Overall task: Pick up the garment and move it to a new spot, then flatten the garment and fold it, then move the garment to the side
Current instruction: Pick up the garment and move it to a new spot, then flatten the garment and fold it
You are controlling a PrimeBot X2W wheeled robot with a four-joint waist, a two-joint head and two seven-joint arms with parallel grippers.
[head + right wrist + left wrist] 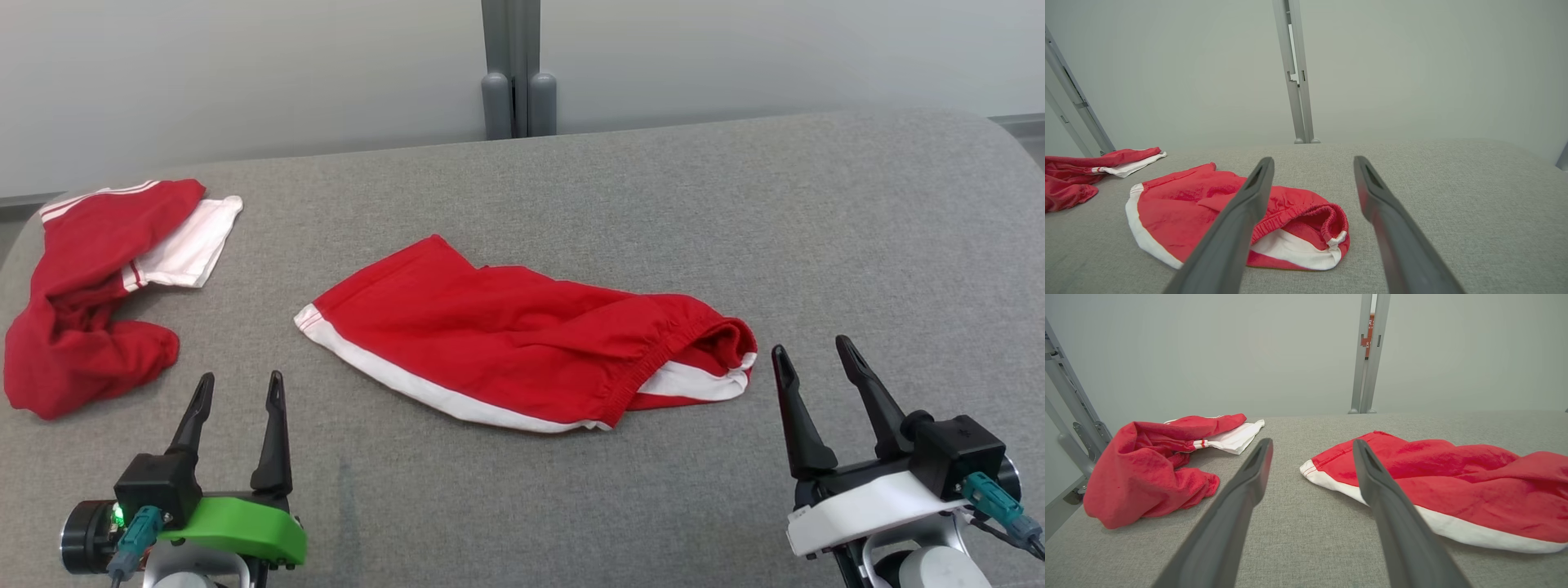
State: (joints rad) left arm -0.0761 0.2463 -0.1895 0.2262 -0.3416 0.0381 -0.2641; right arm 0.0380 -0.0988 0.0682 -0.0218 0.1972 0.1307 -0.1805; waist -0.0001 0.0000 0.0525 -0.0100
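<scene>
At the near edge of the grey padded surface (pixel 857 204): left gripper (pixel 241 377) at the near left, jaws spread wide, nothing between them, apart from any cloth. Right gripper (pixel 812 346) at the near right, jaws equally wide and holding nothing, its fingers just beside the waistband end of the garment but not touching it. Mid-surface, between the two grippers: garment (pixel 506 335), red shorts with white trim, lying rumpled and half-flat, hem toward the left, elastic waistband gaping at the right (white lining visible inside). Far left: second red-and-white garment (pixel 90 294), bunched in a heap, well apart from the first. Far centre: grey upright post (pixel 510 73) against a pale wall. Step in hand, as judged: pick-up not yet begun. Next move calls for a grip on the cloth, probably at the waistband nearest the right gripper, pinching fabric without snagging the padding beneath.
</scene>
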